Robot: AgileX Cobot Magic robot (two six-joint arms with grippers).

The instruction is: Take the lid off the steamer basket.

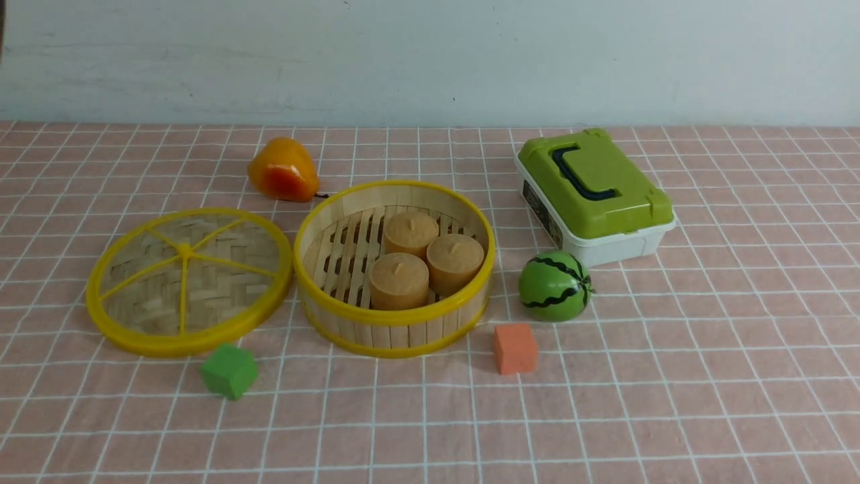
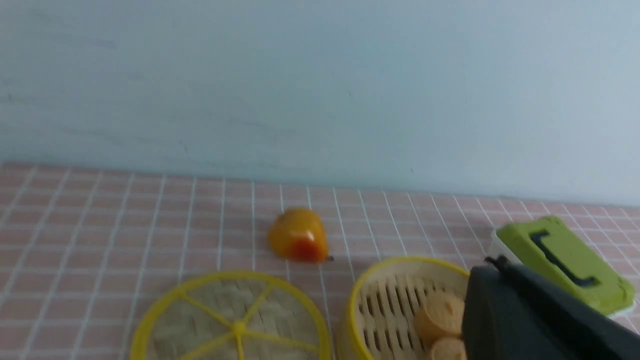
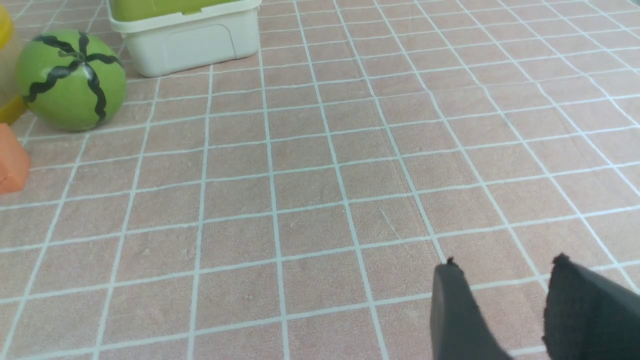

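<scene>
The lid (image 1: 188,282), a woven bamboo disc with a yellow rim and spokes, lies flat on the cloth to the left of the steamer basket (image 1: 396,317), touching or nearly touching it. The basket stands uncovered with three tan buns (image 1: 426,259) inside. Neither gripper shows in the front view. In the left wrist view my left gripper (image 2: 497,262) has its dark fingers closed together and empty, raised high, with the lid (image 2: 235,320) off to the side. My right gripper (image 3: 506,260) is open and empty over bare cloth.
An orange pepper (image 1: 283,170) lies behind the lid. A white box with a green lid (image 1: 594,191) stands at the back right, with a toy watermelon (image 1: 554,286) in front of it. An orange cube (image 1: 515,348) and a green cube (image 1: 230,370) lie near the front.
</scene>
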